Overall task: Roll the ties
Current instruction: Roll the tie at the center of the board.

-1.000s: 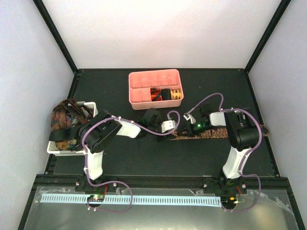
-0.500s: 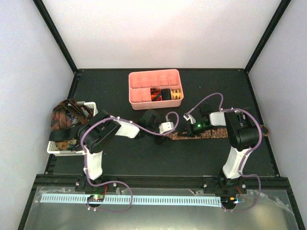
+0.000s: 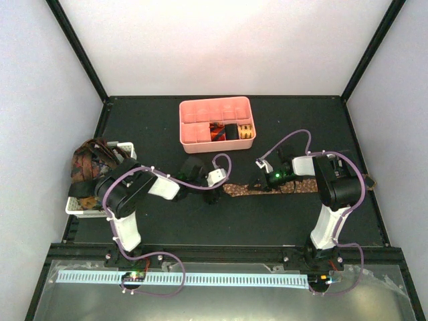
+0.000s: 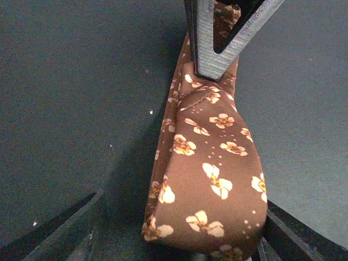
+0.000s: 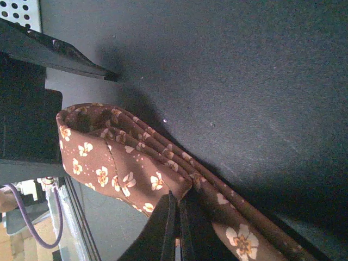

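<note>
A brown tie [image 3: 244, 190] with small pale flowers lies across the black table. Its left end is folded over into a loose loop [image 4: 217, 185]. My left gripper [image 3: 218, 190] is at that loop, open. Its jaws stand wide on either side of the fold [image 4: 179, 247] without clamping it. My right gripper [image 3: 263, 180] is shut, its tips [image 5: 177, 204] pinching the tie's top layer just behind the fold. The right fingers [image 4: 215, 38] come down onto the tie at the top of the left wrist view. Rolled ties [image 3: 231, 132] sit in the pink tray.
The pink compartmented tray [image 3: 200, 130] stands at the back centre. A white slotted basket [image 3: 127, 146] at the left edge holds a heap of ties [image 3: 90, 164]. The black frame rail runs along the near edge [image 3: 221, 253].
My left gripper has opened and let go of the tie's folded end, and the left arm has drawn back to the left. The right gripper has stayed shut in place.
</note>
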